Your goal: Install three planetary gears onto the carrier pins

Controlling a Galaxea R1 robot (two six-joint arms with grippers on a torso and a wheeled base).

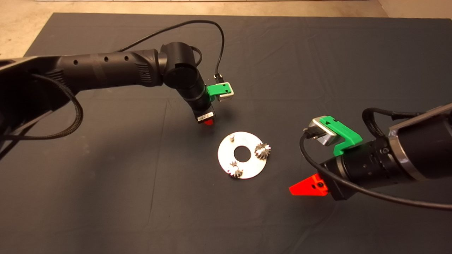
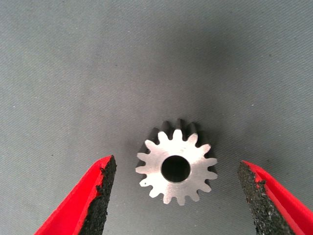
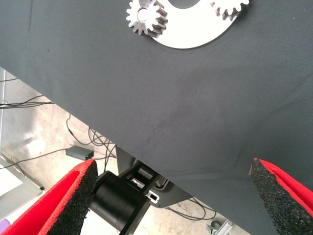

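Note:
The shiny round disc (image 1: pixel 226 158) lies at the mat's middle. Two planetary gears (image 1: pixel 262 151) (image 1: pixel 235 170) sit on its carrier pins, and one carrier pin (image 1: pixel 231 137) stands bare at the far left of the disc. A third planetary gear (image 2: pixel 176 167) lies flat on the mat, between the spread fingers of my left gripper (image 2: pixel 176 164). That gripper (image 1: pixel 209 121) hangs open just beyond the disc's far left side and hides this gear in the head view. My right gripper (image 1: pixel 306 187) hovers open to the right of the disc, holding nothing.
In the right wrist view the disc (image 3: pixel 195 36) with two gears (image 3: pixel 145 17) (image 3: pixel 230 7) shows past the open fingers (image 3: pixel 78 196). The mat's edge, floor cables and a black stand (image 3: pixel 122 200) lie beyond. Bare dark mat (image 1: pixel 106 197) surrounds the disc.

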